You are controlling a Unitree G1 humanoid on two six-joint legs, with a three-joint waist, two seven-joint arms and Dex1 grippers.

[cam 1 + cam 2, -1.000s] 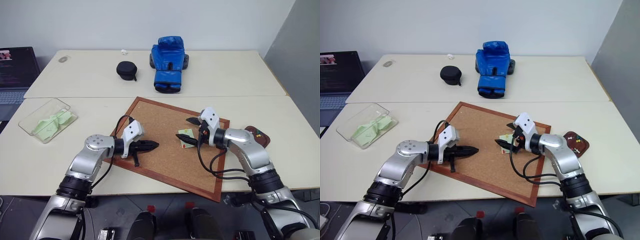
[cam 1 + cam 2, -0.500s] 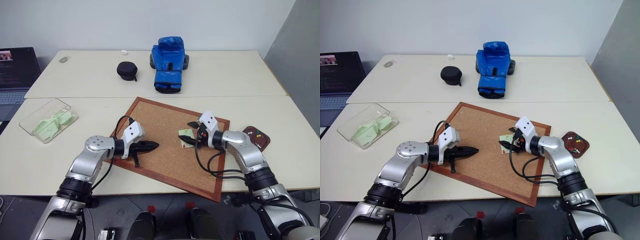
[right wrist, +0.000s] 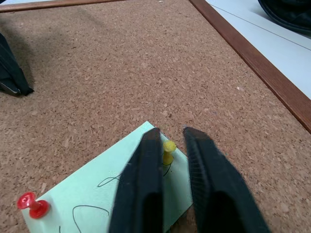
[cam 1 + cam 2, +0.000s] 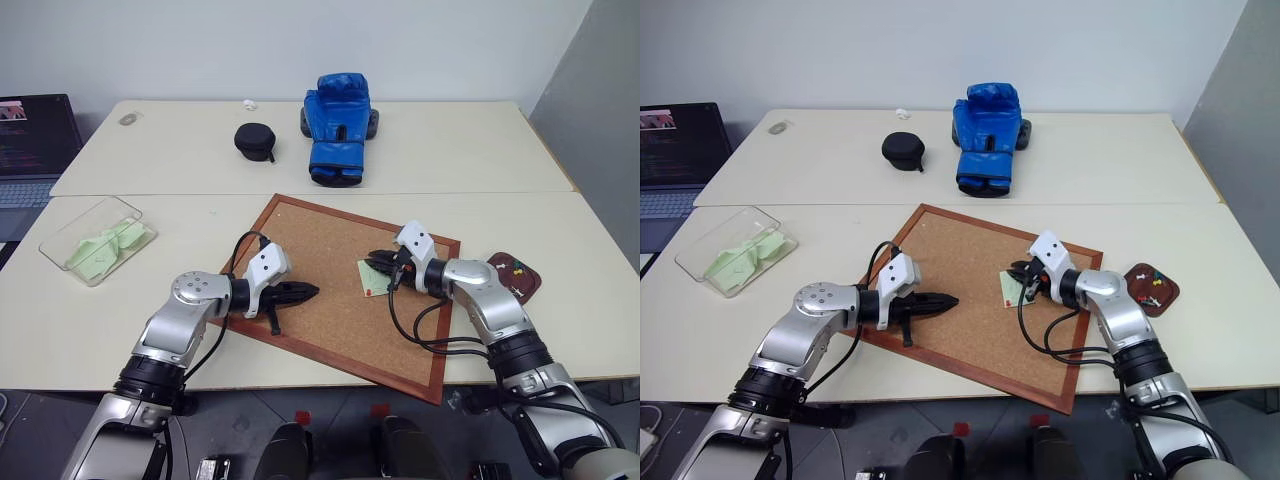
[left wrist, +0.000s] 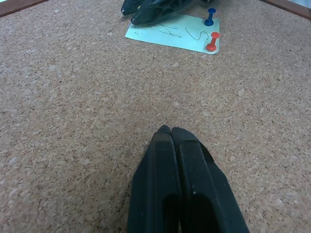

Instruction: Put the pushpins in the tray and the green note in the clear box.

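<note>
Even, bright, diffuse light from overhead; no hard-edged shadows anywhere. The cream bench (image 4: 470, 140) reads evenly lit, without hot spots. Soft, short shadows sit under the blue boxing glove (image 4: 337, 112) and the black round case (image 4: 254, 140). Head views sharp across the whole field, with slight bowing of straight bench edges toward the corners. The cork board (image 4: 330, 285) shows matte, no glare. Wrist views: cork grain crisp at mid-distance; the left gripper (image 5: 171, 132) goes soft and dark close to the lens, as do the right gripper (image 3: 169, 134) fingers. The green note (image 3: 121, 187) is clean, no reflection.
</note>
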